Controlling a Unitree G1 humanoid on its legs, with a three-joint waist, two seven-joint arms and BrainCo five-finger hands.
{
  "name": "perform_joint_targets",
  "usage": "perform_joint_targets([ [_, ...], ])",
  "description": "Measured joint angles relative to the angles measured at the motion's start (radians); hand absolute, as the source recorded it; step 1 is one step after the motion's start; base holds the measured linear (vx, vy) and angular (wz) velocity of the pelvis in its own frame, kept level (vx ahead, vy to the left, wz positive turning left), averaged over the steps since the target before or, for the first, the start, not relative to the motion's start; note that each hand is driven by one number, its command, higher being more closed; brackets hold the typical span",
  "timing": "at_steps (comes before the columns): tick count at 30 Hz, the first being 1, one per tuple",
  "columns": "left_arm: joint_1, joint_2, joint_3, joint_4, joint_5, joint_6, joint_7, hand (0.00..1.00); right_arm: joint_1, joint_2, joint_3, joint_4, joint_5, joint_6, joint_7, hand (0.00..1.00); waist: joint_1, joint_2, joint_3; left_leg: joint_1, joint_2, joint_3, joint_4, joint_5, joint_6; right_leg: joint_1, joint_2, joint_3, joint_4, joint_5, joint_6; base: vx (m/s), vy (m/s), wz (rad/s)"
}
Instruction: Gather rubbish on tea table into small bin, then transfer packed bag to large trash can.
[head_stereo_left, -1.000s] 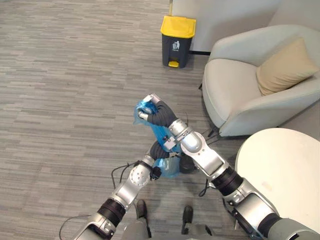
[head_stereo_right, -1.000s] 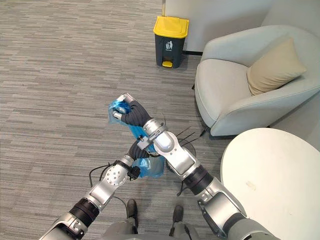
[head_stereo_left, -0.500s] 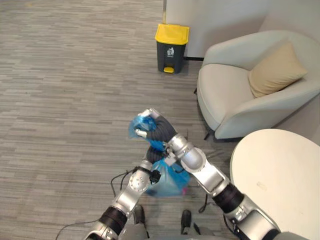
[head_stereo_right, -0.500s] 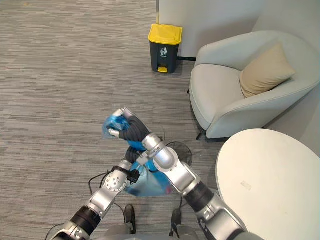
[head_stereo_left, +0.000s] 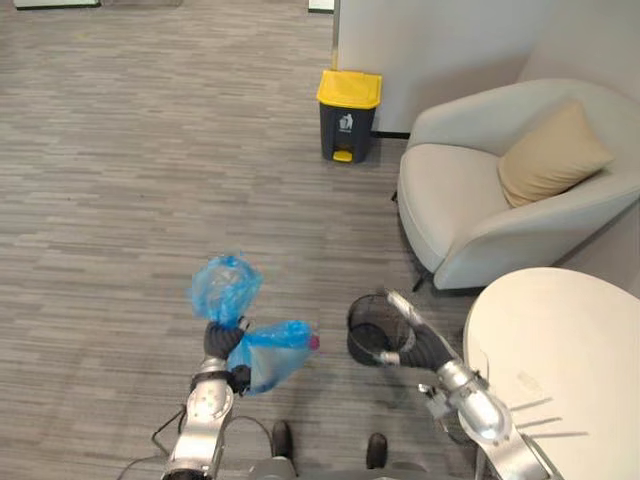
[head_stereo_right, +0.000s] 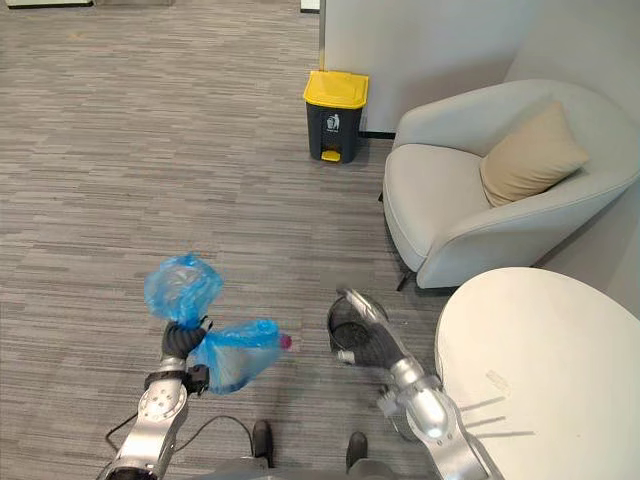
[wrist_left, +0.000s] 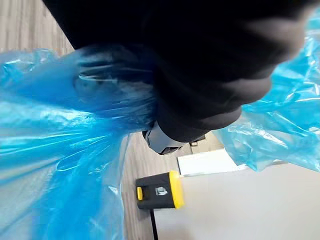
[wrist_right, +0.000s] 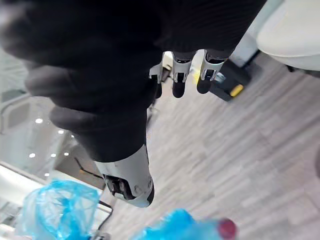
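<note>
A blue rubbish bag, knotted with its top puffed out, hangs above the floor. My left hand is shut round its neck; the blue plastic wraps that hand in the left wrist view. Something pink shows at the bag's right end. The small black mesh bin stands on the floor to the right. My right hand is open at the bin's right rim, apart from the bag, its fingers straight. The large grey trash can with a yellow lid stands far off by the wall.
A light armchair with a tan cushion stands at the right. The round white tea table sits at the lower right beside the small bin. Open wood-look floor lies between the bag and the large can.
My right hand has let go of the bag's top, opened and swung right to the small bin. The left hand now holds the bag alone, further left.
</note>
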Motion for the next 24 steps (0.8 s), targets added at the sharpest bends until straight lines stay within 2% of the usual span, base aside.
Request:
perform_joint_targets([
  [2,-0.003,0.001,0.004,0.037,0.0,-0.002,0.0,1.0,0.003,0.037,-0.058,0.108,0.022,0.003,0.005,0.0,-0.01,0.003,0.002,-0.05,-0.003,-0.02,0.031,-0.002,0.003,-0.019,-0.008,-0.045,0.023,-0.014,0.0,-0.03,0.026,0.74],
  [4,0.0,-0.002,0.018,0.106,0.0,0.0,-0.001,1.0,-0.015,0.104,-0.162,0.271,0.061,0.021,-0.009,0.0,-0.023,0.004,0.007,-0.088,0.002,0.039,0.067,-0.027,0.039,-0.03,-0.032,-0.115,0.047,-0.034,0.008,0.01,0.04,0.94],
  [5,0.002,-0.004,0.021,0.123,0.0,0.0,-0.001,1.0,-0.019,0.12,-0.189,0.307,0.072,0.023,-0.016,0.0,-0.023,0.006,0.008,-0.09,0.001,0.057,0.067,-0.032,0.046,-0.028,-0.038,-0.125,0.052,-0.039,0.013,0.08,0.051,0.67],
  [8,0.053,-0.011,0.058,0.157,0.0,0.002,-0.005,1.0,-0.059,0.18,-0.294,0.466,0.094,0.049,-0.059,0.0,-0.018,0.012,0.015,-0.094,-0.019,0.085,0.11,-0.05,0.065,-0.031,-0.081,-0.137,0.124,-0.104,0.047,0.09,0.079,0.35],
  [9,0.076,-0.015,0.079,0.167,0.0,0.004,-0.011,1.0,-0.075,0.207,-0.334,0.514,0.113,0.06,-0.07,0.0,-0.022,-0.009,0.027,-0.105,-0.033,0.109,0.167,-0.087,0.081,-0.048,-0.122,-0.128,0.181,-0.149,0.063,0.14,0.138,0.31],
  [10,0.09,-0.018,0.089,0.167,0.0,0.006,-0.026,1.0,-0.077,0.223,-0.368,0.544,0.143,0.069,-0.091,0.0,-0.018,-0.003,0.033,-0.149,-0.029,0.145,0.319,-0.164,0.115,-0.059,-0.161,-0.121,0.262,-0.182,0.079,0.19,0.157,0.29],
  [11,0.099,-0.02,0.089,0.164,0.0,0.006,-0.029,1.0,-0.073,0.228,-0.382,0.548,0.151,0.075,-0.096,0.0,-0.013,0.003,0.041,-0.164,-0.021,0.149,0.379,-0.222,0.102,-0.062,-0.17,-0.119,0.31,-0.206,0.087,0.13,0.099,0.2],
  [12,0.121,-0.02,0.091,0.151,0.0,0.008,-0.031,1.0,-0.064,0.237,-0.393,0.545,0.172,0.091,-0.102,0.0,-0.009,-0.006,0.058,-0.172,-0.024,0.142,0.439,-0.279,0.1,-0.065,-0.201,-0.105,0.395,-0.221,0.073,0.12,0.105,0.11],
  [13,0.142,-0.021,0.089,0.131,0.0,0.011,-0.034,1.0,-0.058,0.244,-0.396,0.532,0.188,0.098,-0.105,0.0,-0.009,-0.011,0.076,-0.164,-0.034,0.135,0.471,-0.309,0.1,-0.104,-0.222,-0.054,0.51,-0.214,0.054,0.15,0.216,0.25],
  [14,0.157,-0.021,0.086,0.109,0.002,0.017,-0.049,1.0,-0.049,0.259,-0.396,0.505,0.217,0.102,-0.123,0.0,-0.016,-0.009,0.101,-0.144,-0.035,0.125,0.47,-0.326,0.111,-0.218,-0.222,0.054,0.725,-0.14,-0.022,0.18,0.21,0.28],
  [15,0.155,-0.015,0.087,0.108,0.002,0.018,-0.049,1.0,-0.05,0.274,-0.4,0.506,0.222,0.103,-0.13,0.0,-0.018,-0.006,0.113,-0.126,-0.035,0.122,0.453,-0.326,0.111,-0.26,-0.211,0.084,0.786,-0.138,-0.017,0.19,0.158,0.39],
  [16,0.149,-0.005,0.089,0.106,0.002,0.025,-0.049,1.0,-0.051,0.297,-0.406,0.504,0.235,0.104,-0.131,0.0,-0.021,-0.011,0.127,-0.105,-0.032,0.12,0.42,-0.325,0.112,-0.295,-0.183,0.092,0.821,-0.19,0.003,0.23,0.023,0.35],
  [17,0.143,-0.002,0.088,0.091,0.002,0.028,-0.05,1.0,-0.049,0.324,-0.41,0.493,0.256,0.104,-0.131,0.0,-0.026,-0.026,0.146,-0.074,-0.026,0.12,0.382,-0.326,0.113,-0.323,-0.141,0.076,0.8,-0.247,-0.003,0.22,-0.006,0.32],
  [19,0.127,-0.002,0.086,0.079,0.002,0.028,-0.05,1.0,-0.044,0.334,-0.412,0.471,0.26,0.104,-0.139,0.0,-0.03,-0.032,0.163,-0.059,-0.021,0.117,0.381,-0.326,0.113,-0.34,-0.111,0.03,0.73,-0.261,0.002,0.2,-0.032,0.24],
  [20,0.113,-0.003,0.077,0.079,0.002,0.028,-0.05,1.0,-0.046,0.334,-0.417,0.469,0.26,0.104,-0.144,0.0,-0.033,-0.033,0.163,-0.06,-0.023,0.115,0.383,-0.327,0.112,-0.356,-0.103,0.008,0.67,-0.26,0.004,0.21,-0.041,0.28],
  [22,0.069,-0.008,0.057,0.085,0.002,0.027,-0.05,1.0,-0.048,0.325,-0.424,0.472,0.257,0.106,-0.158,0.0,-0.054,-0.033,0.163,-0.059,-0.053,0.089,0.383,-0.356,0.088,-0.369,-0.102,0.0,0.498,-0.243,0.021,0.26,-0.045,0.44],
  [24,0.04,-0.022,0.057,0.087,0.003,0.027,-0.05,1.0,-0.035,0.325,-0.426,0.471,0.257,0.109,-0.167,0.0,-0.059,-0.043,0.169,-0.025,-0.07,0.083,0.401,-0.399,0.062,-0.367,-0.109,0.02,0.511,-0.244,0.016,0.41,-0.157,0.36],
])
